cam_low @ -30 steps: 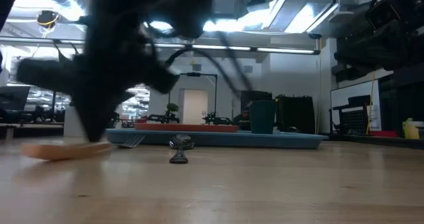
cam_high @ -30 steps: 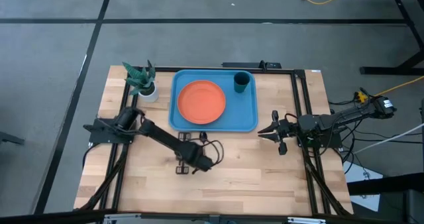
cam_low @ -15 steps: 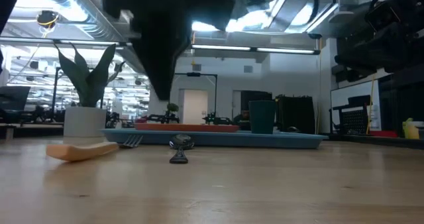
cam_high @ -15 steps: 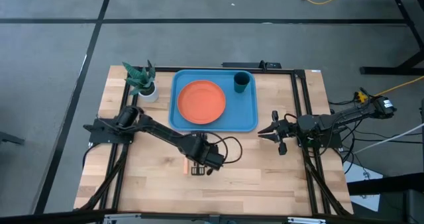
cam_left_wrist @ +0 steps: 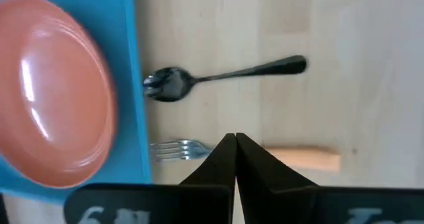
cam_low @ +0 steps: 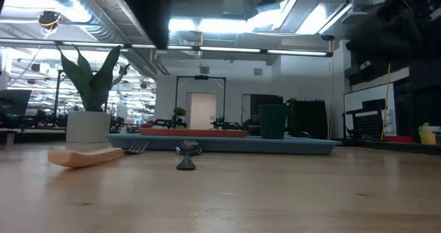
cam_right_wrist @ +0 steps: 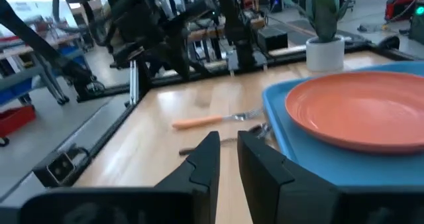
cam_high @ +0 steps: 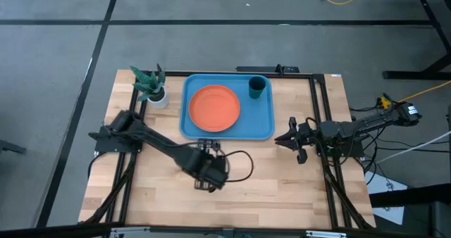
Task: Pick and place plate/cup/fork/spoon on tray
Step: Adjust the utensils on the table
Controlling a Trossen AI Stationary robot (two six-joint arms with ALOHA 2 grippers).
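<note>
High view shows me the plate (cam_high: 213,108) and cup (cam_high: 257,87) sitting on the tray (cam_high: 265,124). My left gripper (cam_left_wrist: 235,144) hangs over the bare wood just below the tray, fingers pressed together, holding nothing. Beneath it, fork (cam_left_wrist: 252,154) and spoon (cam_left_wrist: 218,78) lie side by side beside the tray's edge. My right gripper (cam_right_wrist: 227,148) waits near the table's right side, fingers slightly apart.
</note>
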